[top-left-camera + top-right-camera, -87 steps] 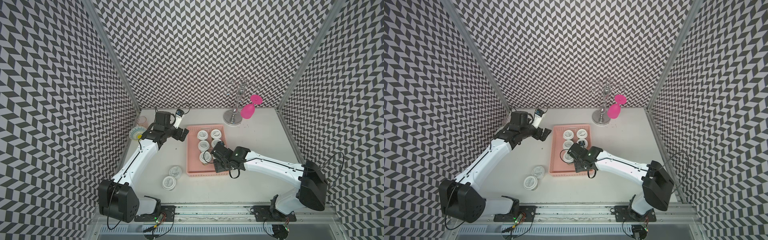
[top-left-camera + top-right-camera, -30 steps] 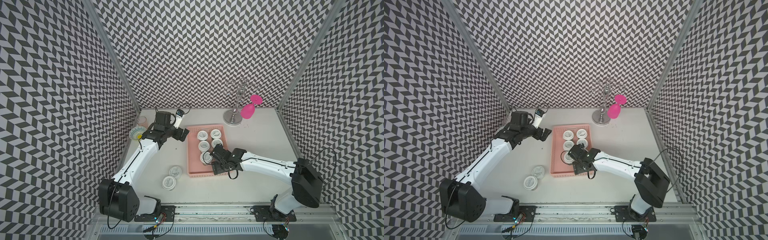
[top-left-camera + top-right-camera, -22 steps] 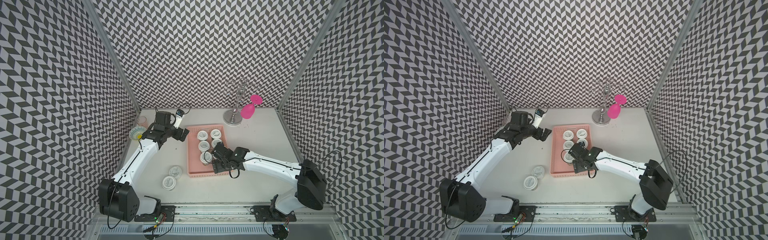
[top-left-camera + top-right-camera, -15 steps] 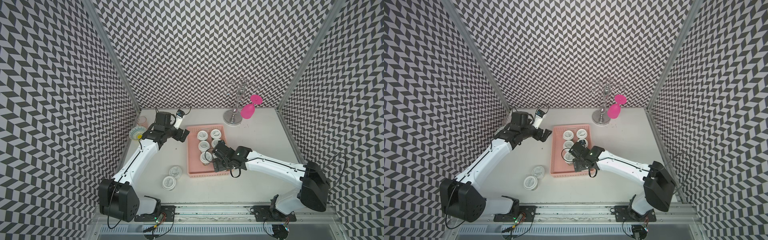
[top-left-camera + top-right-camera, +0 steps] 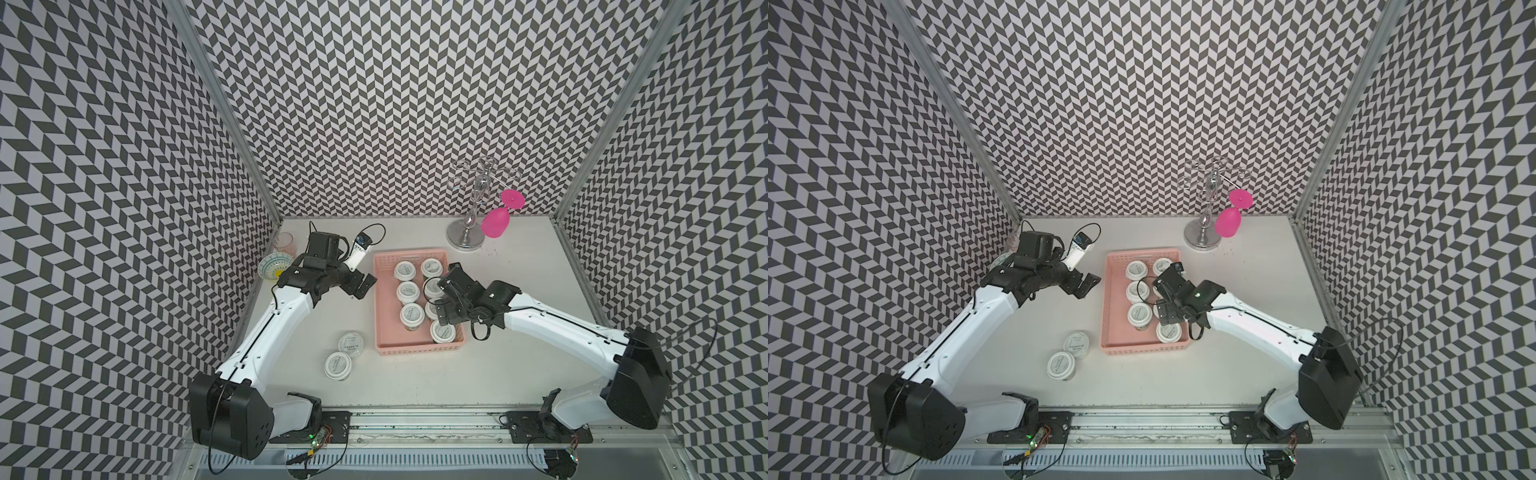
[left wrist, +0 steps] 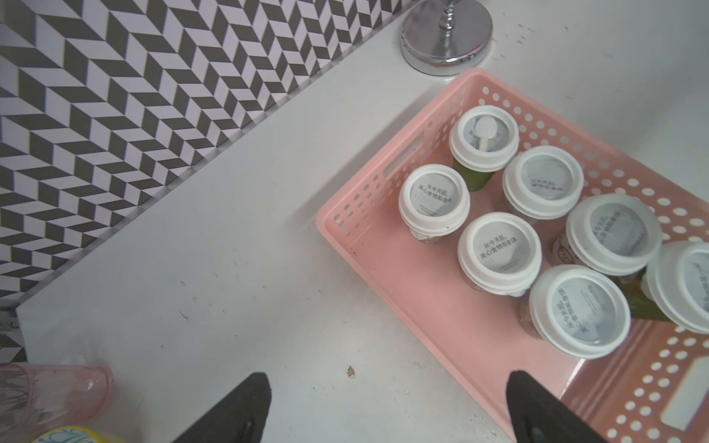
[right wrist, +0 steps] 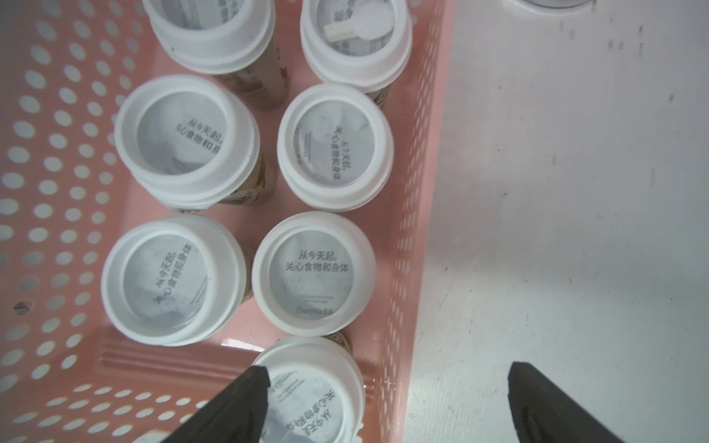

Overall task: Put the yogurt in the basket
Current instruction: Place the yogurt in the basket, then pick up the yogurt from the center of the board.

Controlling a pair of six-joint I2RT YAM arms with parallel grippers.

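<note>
Just below right end effector (image 7: 387, 374), yogurt (image 7: 314, 399)

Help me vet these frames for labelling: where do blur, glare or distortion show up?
In both top views: even light, soft shadows, walls splayed by the wide lens, glints on the chrome stand. Left wrist view: print on the yogurt cups is crisp, the pinkish glass soft. Right wrist view: central lids sharp, the nearest yogurt cup and the basket holes softer.

Pink perforated plastic basket (image 5: 384, 316), matt white table (image 5: 415, 386), shiny metal stand (image 5: 464, 240).
</note>
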